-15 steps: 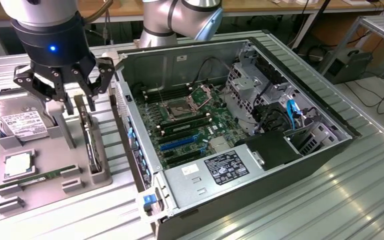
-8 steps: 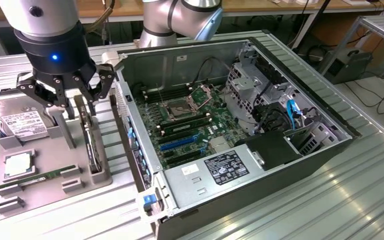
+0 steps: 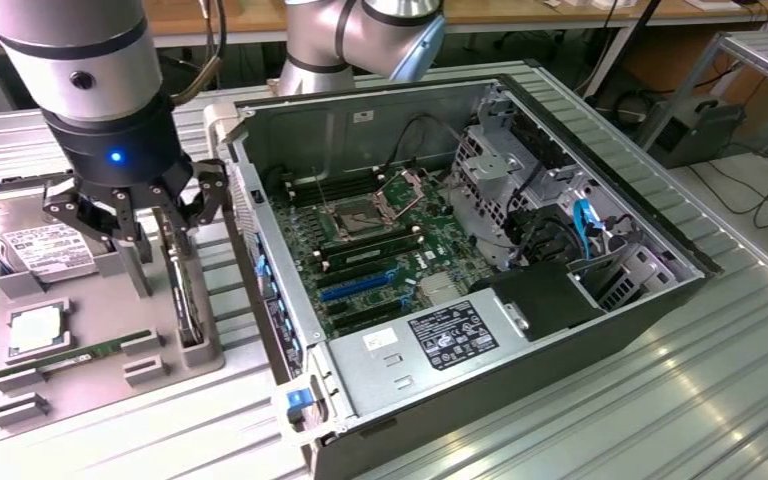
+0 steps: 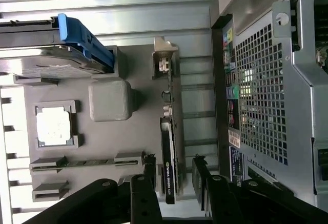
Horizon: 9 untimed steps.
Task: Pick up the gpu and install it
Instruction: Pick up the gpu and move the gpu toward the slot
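The gpu (image 3: 187,295) is a thin dark card standing on edge in a slot of the grey holder tray (image 3: 104,385), at the exterior view's left. In the wrist view the gpu (image 4: 169,157) runs lengthwise, with its tan bracket (image 4: 164,60) at the far end. My gripper (image 3: 161,232) hangs just above the card's upper end. It is open, and its two black fingers (image 4: 148,185) straddle the card's near end with a small gap on each side. The gripper (image 4: 174,180) holds nothing.
The tray also carries a silver hard drive (image 3: 37,245), a CPU (image 3: 40,330) and a green memory stick (image 3: 71,355). Right beside it stands the open computer case (image 3: 624,300), with the motherboard's blue slot (image 3: 357,285) showing. The case's perforated rear wall (image 4: 266,90) is close to the card.
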### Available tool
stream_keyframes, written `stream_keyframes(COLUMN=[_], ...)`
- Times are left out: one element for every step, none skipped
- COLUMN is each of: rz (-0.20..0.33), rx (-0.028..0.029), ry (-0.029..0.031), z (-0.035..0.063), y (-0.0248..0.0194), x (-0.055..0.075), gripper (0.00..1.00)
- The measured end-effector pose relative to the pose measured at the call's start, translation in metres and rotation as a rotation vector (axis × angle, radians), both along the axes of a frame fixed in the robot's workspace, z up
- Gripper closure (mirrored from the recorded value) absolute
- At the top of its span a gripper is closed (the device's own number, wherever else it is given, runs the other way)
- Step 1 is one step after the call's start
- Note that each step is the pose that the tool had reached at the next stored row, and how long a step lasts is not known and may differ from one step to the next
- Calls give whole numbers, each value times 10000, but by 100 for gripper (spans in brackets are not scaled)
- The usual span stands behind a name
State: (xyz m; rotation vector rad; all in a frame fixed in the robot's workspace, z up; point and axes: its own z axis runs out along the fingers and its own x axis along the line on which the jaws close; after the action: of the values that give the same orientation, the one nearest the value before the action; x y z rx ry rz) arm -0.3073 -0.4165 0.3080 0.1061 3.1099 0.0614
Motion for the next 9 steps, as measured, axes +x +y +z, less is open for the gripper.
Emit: stream_keyframes(rz=[0, 0, 0, -1, -1, 0, -1, -1, 0], rx=[1, 1, -1, 0, 0, 0, 0, 0, 0], ry=[0, -1, 1, 1, 1, 0, 0, 0, 0], z=[-29, -54, -74, -91, -111, -134, -153, -171, -190], y=[-8, -15, -21, -24, -28, -32, -35, -37, -38], x=[0, 0, 0, 0, 0, 0, 0, 0, 0], gripper=[58, 58, 58, 58, 58, 58, 58, 58, 58])
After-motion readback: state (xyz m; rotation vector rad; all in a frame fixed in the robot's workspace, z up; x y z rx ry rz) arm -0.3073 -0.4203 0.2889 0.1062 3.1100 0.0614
